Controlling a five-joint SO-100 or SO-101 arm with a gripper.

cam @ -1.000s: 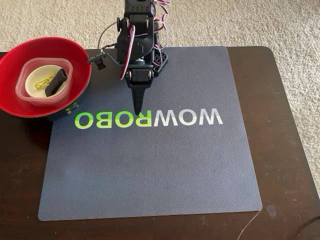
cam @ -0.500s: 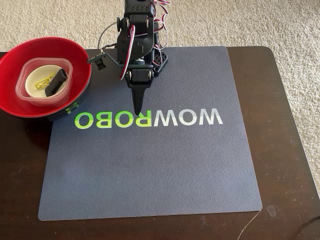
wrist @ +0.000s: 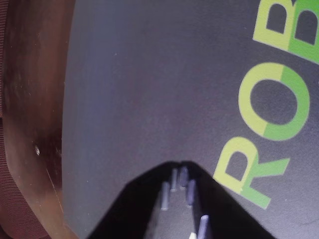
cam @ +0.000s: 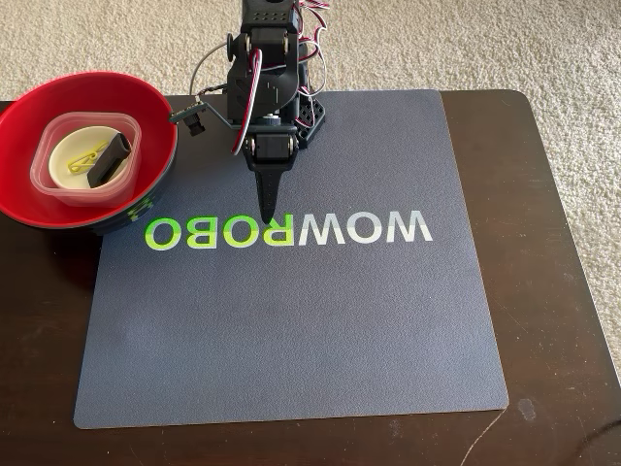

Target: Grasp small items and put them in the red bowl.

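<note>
The red bowl (cam: 82, 102) sits at the table's far left in the fixed view. Inside it lies the clear square tub (cam: 56, 178), holding the small white dish (cam: 66, 149), the yellow paper clips (cam: 81, 160) and the black clip-like piece (cam: 110, 160). My gripper (cam: 269, 216) points down over the grey mat (cam: 291, 320), at the middle of the WOWROBO lettering, well right of the bowl. Its jaws are shut with nothing between them. In the wrist view the gripper (wrist: 178, 172) tip hovers just above the mat (wrist: 149, 89) beside the green letters.
The dark wooden table (cam: 543, 291) borders the mat on the left, right and near sides, with beige carpet (cam: 543, 49) beyond. The arm's base (cam: 281, 97) and wires stand at the mat's far edge. In the wrist view the table's edge (wrist: 30, 124) runs along the left.
</note>
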